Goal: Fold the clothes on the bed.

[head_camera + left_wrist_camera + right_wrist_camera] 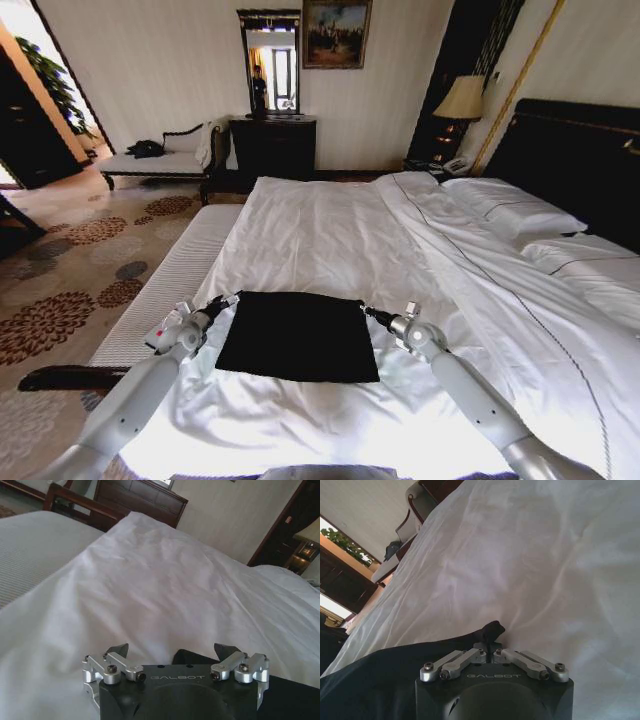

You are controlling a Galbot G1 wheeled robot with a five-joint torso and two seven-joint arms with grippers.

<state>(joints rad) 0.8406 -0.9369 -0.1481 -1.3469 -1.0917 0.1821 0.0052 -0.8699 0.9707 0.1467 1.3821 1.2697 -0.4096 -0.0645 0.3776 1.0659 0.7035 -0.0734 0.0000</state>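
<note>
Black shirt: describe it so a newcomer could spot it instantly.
Start at the big white bed with the dark headboard. On its near end, between the left pincer and right pincer, lies the black shirt, folded into a flat rectangle. It is the one dark patch on the white bedding.

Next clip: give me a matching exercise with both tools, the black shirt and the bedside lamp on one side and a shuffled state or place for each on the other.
1. left tool
2. right tool
3. black T-shirt
4. lamp

A. shut on a pinch of black fabric
B. lying flat on the white duvet
C. open, at the shirt's corner
D. lit, beside the headboard

Pairs: 1-C, 2-A, 3-B, 4-D
</note>
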